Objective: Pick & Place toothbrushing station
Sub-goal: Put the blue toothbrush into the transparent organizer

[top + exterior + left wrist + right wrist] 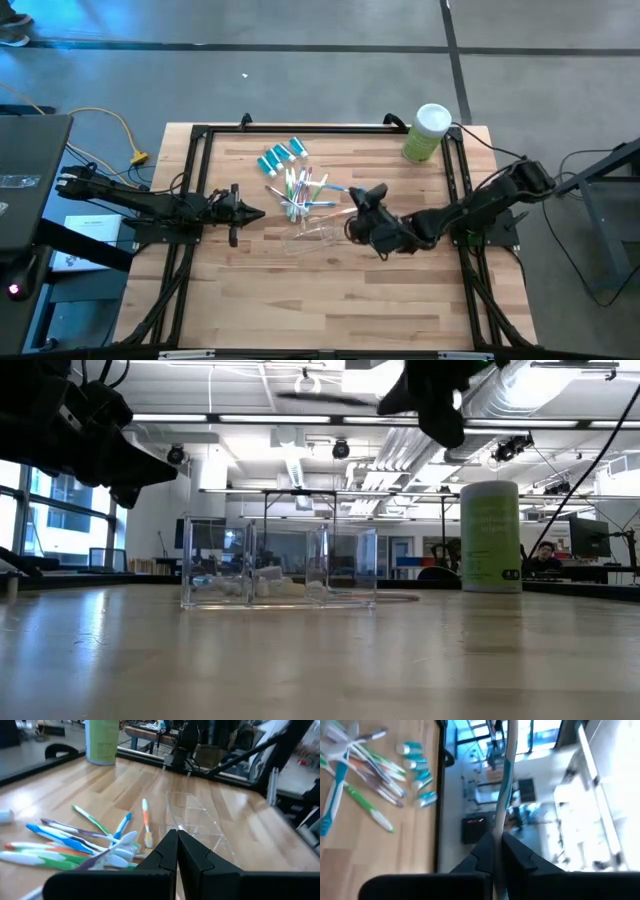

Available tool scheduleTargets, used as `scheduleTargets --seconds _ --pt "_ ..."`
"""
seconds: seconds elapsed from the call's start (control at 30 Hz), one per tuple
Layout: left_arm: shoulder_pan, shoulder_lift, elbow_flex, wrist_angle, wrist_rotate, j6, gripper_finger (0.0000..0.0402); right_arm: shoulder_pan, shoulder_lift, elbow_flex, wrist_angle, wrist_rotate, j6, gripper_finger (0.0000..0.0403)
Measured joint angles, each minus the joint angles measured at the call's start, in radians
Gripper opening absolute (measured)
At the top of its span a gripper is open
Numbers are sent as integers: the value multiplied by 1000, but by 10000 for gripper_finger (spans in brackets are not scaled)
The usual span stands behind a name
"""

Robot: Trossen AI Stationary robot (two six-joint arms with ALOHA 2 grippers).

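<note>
A loose pile of multicoloured toothbrushes (303,190) lies on the wooden table, with small teal-and-white toothpaste tubes (282,157) just beyond it. A clear plastic holder (314,233) stands on the table near the pile; it also shows in the low view (280,565). My right gripper (354,199) is above the table by the pile, shut on a white-and-teal toothbrush (504,785). My left gripper (255,212) is shut and empty, left of the pile, and points at the holder (195,820). My right gripper pinches the toothbrush's handle (498,827) between its two fingers. The brush runs along the fingers and sticks out forward past their tips. It is lifted clear of the table; which end is in the fingers is hidden by the gripper.
A light-green canister with a white lid (427,132) stands at the far right corner; it also shows in the low view (490,535). A black frame (200,135) borders the table. Bare wood lies toward the near edge (330,300).
</note>
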Motion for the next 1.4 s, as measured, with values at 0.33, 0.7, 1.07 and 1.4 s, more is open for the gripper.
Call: scheduleTargets --seconds 0.33,0.7,1.07,1.4 --pt "0 0 0 32 107 -197 3 85 139 11 274 -77 -446 9" --pt "0 1 0 55 113 -244 3 91 216 137 240 -134 -595 9" --pt "-1 1 0 268 282 -447 3 118 234 183 181 -166 -601 10" --pt "-23 118 13 261 147 -379 69 117 326 217 169 -177 -608 10"
